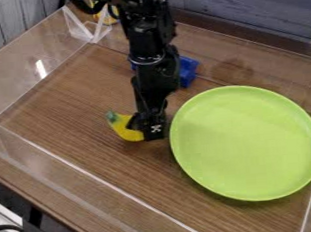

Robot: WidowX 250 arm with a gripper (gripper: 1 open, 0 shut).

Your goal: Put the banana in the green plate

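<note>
- We saw the black gripper (148,126), pointing down over the small yellow toy banana (123,129); grasp unclear.
- The large lime-green plastic plate (248,142) lay just beside it.

Even, soft daylight, faint shadows, glare on clear walls, low resolution.

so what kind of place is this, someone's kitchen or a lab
Most likely a lab test bench, not a kitchen: a wood-grain table fenced by clear plastic walls, with a robot arm's gripper lowered over a toy banana beside a green plate.
</note>
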